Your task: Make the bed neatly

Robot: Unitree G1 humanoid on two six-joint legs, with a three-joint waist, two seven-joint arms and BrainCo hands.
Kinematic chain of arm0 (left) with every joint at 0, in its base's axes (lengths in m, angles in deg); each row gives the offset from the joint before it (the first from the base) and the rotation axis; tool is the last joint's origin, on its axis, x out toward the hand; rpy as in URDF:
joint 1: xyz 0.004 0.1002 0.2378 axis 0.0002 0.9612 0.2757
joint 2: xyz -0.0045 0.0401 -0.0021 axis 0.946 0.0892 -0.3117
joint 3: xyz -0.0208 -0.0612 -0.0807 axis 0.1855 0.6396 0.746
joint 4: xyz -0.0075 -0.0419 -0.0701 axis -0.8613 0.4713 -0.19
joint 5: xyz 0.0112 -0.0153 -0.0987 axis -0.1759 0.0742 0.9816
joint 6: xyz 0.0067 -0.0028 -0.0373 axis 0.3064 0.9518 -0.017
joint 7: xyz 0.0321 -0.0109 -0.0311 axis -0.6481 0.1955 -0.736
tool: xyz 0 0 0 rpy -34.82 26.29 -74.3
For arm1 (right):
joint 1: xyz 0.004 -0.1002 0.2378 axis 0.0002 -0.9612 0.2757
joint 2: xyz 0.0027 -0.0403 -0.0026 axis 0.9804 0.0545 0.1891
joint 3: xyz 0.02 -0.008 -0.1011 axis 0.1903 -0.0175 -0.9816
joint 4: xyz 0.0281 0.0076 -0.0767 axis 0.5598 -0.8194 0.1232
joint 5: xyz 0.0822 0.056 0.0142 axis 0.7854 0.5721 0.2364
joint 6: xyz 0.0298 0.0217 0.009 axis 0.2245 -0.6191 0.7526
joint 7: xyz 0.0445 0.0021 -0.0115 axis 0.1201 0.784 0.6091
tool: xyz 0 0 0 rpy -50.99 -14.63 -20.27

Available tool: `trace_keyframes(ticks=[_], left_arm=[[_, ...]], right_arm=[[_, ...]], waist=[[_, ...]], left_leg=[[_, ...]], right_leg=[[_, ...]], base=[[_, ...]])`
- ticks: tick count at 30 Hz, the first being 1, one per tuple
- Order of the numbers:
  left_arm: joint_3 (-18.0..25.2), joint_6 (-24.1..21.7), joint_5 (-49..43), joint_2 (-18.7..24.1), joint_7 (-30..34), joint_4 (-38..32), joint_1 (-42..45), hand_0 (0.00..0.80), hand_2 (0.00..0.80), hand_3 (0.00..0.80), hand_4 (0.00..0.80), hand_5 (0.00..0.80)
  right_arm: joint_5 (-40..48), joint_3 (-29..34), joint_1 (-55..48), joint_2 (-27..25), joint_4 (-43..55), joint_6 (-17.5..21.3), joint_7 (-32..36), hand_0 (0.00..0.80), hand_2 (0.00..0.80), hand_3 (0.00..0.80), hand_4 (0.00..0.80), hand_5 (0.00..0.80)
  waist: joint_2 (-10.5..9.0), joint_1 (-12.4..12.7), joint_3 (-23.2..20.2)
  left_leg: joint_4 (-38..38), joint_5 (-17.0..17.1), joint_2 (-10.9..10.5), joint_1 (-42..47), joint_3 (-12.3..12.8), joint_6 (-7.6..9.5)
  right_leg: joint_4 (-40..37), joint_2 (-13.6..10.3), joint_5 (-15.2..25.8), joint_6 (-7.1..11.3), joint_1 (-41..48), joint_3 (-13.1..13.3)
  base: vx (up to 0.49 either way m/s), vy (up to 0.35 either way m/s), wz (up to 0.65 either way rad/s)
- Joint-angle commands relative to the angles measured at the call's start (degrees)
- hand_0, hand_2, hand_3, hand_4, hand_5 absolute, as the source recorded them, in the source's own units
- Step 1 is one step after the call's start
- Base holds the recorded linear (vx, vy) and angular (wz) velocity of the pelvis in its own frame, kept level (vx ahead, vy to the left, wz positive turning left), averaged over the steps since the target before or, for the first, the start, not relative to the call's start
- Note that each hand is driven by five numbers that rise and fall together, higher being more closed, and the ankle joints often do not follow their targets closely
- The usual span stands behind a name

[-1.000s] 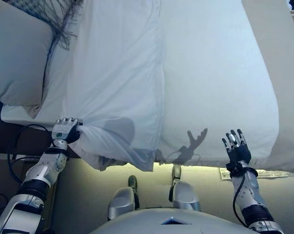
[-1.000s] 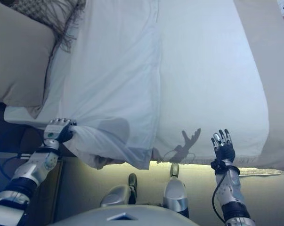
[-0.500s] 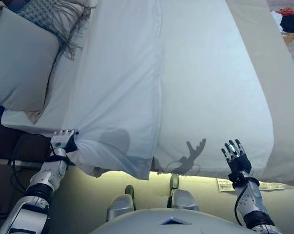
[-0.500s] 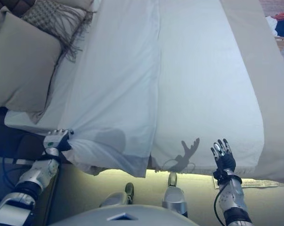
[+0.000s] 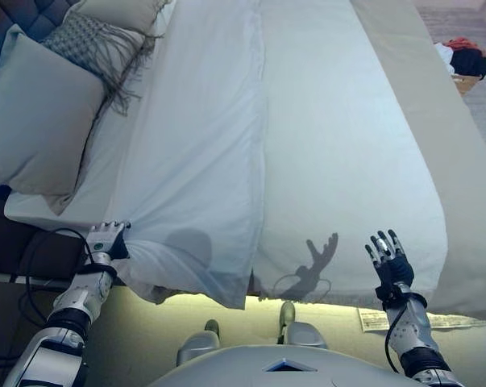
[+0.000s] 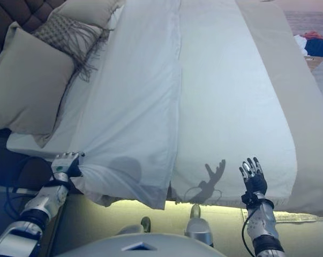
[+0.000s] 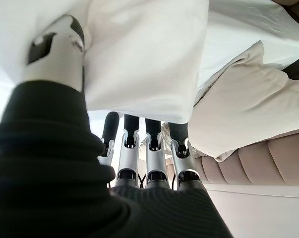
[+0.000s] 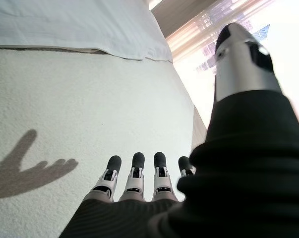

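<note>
A white duvet [image 5: 202, 145] lies along the left half of the bed, its near corner hanging bunched over the bed's side. My left hand [image 5: 105, 240] is letting go of that corner at the bed's near left edge. In the left wrist view the cloth [image 7: 139, 49] sits loose between the thumb and the fingers [image 7: 147, 136]. My right hand [image 5: 390, 256] is open with fingers spread, holding nothing, over the near right edge of the white sheet [image 5: 347, 161]. The right wrist view shows its straight fingers [image 8: 134, 173] above the sheet [image 8: 89, 109].
A large pale pillow [image 5: 37, 113] and a fringed grey cushion [image 5: 97, 52] lie at the head, against a dark tufted headboard [image 5: 17, 16]. A beige cover [image 5: 436, 121] runs along the bed's far right. Clothes [image 5: 464, 60] lie in a basket beyond.
The camera has shifted, so more of the bed's head shows. My left hand has opened and is letting go of the duvet corner. My right hand stays open in about the same place.
</note>
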Motion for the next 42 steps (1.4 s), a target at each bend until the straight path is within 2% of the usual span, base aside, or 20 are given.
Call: trace_keyframes(ticks=[1, 4, 8, 15, 20, 26, 29, 34, 42], left_arm=[[6.51, 4.76, 3.34, 7.05, 2.11, 6.27, 10.4, 0.0, 0.0, 0.0, 0.0, 0.0], [6.35, 0.63, 8.58, 5.74, 4.31, 5.73, 10.52, 0.0, 0.0, 0.0, 0.0, 0.0], [5.4, -1.72, 12.33, 2.38, 2.64, 4.63, 10.58, 0.0, 0.0, 0.0, 0.0, 0.0], [4.7, -3.58, 13.38, -0.35, -0.4, 3.18, 10.05, 0.0, 0.0, 0.0, 0.0, 0.0], [4.25, -4.72, 19.86, -2.48, -1.37, 2.37, 8.52, 0.0, 0.0, 0.0, 0.0, 0.0], [2.89, -7.6, 18.68, -4.41, -3.09, -1.89, 6.93, 0.0, 0.0, 0.0, 0.0, 0.0], [2.63, -10.61, 19.64, -4.8, -2.36, -4.48, 6.3, 0.0, 0.0, 0.0, 0.0, 0.0], [2.08, -11.41, 21.07, -4.67, 0.43, -10.94, 6.5, 0.0, 0.0, 0.0, 0.0, 0.0], [0.52, -15.1, 36.71, -7.32, 7.89, -15.3, 6.52, 0.0, 0.0, 0.0, 0.0, 0.0]], right_arm=[[-0.78, 2.93, -0.37, 0.88, 2.98, 2.25, -0.68, 0.0, 0.0, 0.0, 0.0, 0.0], [-1.41, 2.81, -0.56, 1.13, 4.72, 1.19, -1.96, 0.0, 0.0, 0.0, 0.0, 0.0], [-2.5, 2.95, -0.86, 1.48, 6.86, -0.58, -3.1, 0.0, 0.0, 0.0, 0.0, 0.0], [-2.7, 3.16, -1.31, 2.01, 8.53, -1.29, -3.96, 0.0, 0.0, 0.0, 0.0, 0.0], [-2.96, 2.63, -1.55, 2.77, 8.96, -1.6, -4.2, 0.0, 0.0, 0.0, 0.0, 0.0], [-2.66, 1.58, -1.09, 3.85, 10.07, -2.22, -6.28, 0.0, 0.0, 0.0, 0.0, 0.0], [-2.44, 0.91, -0.95, 4.37, 10.45, -2.11, -7.59, 0.0, 0.0, 0.0, 0.0, 0.0], [-2.05, 0.66, -1.71, 4.81, 11.54, -2.26, -8.38, 0.0, 0.0, 0.0, 0.0, 0.0], [-2.64, -0.93, -2.42, 6.17, 13.62, -3.02, -10.08, 0.0, 0.0, 0.0, 0.0, 0.0]], waist=[[-0.69, 6.06, -1.24], [-0.63, 5.93, -1.1], [-0.62, 5.52, -0.82], [-1.12, 5.26, -0.64], [-1.39, 4.71, -0.7], [-2.27, 4.93, -0.67], [-2.63, 5.02, -0.69], [-3.0, 5.12, -0.64], [-3.78, 4.77, -0.56]], left_leg=[[1.16, 3.71, 0.34, -5.01, -0.6, 0.59], [1.58, 3.54, 0.35, -5.29, -0.47, 0.63], [1.49, 3.44, 0.39, -5.28, -0.1, 0.73], [1.05, 3.59, 0.6, -5.41, 0.46, 0.48], [1.11, 3.68, 0.71, -5.33, 0.86, 0.39], [1.18, 3.62, 0.99, -5.14, 1.25, 0.23], [0.98, 3.62, 1.06, -4.86, 1.38, 0.18], [1.16, 3.58, 1.24, -4.71, 1.55, 0.17], [1.09, 3.47, 1.45, -4.25, 2.47, 0.33]], right_leg=[[5.65, -5.5, -4.25, 6.32, 0.9, -0.62], [5.84, -5.59, -4.39, 6.22, 0.72, -0.59], [5.65, -5.45, -4.36, 6.1, 0.55, -0.27], [4.9, -5.18, -3.97, 6.11, 0.41, -0.2], [4.86, -5.11, -3.83, 6.06, 0.35, 0.22], [4.34, -5.06, -3.53, 5.98, 0.93, -0.04], [4.06, -4.97, -3.42, 5.93, 1.25, -0.06], [4.2, -4.88, -3.45, 5.9, 1.52, -0.06], [3.8, -4.77, -3.4, 5.9, 2.27, -0.13]], base=[[0.0, 0.0, 0.0], [0.0, 0.0, 0.0], [0.0, 0.0, 0.0], [-0.008, -0.019, 0.03], [0.007, -0.028, 0.1], [0.018, -0.054, 0.01], [0.021, -0.052, 0.0], [0.032, -0.048, 0.0], [0.027, -0.057, 0.0]])
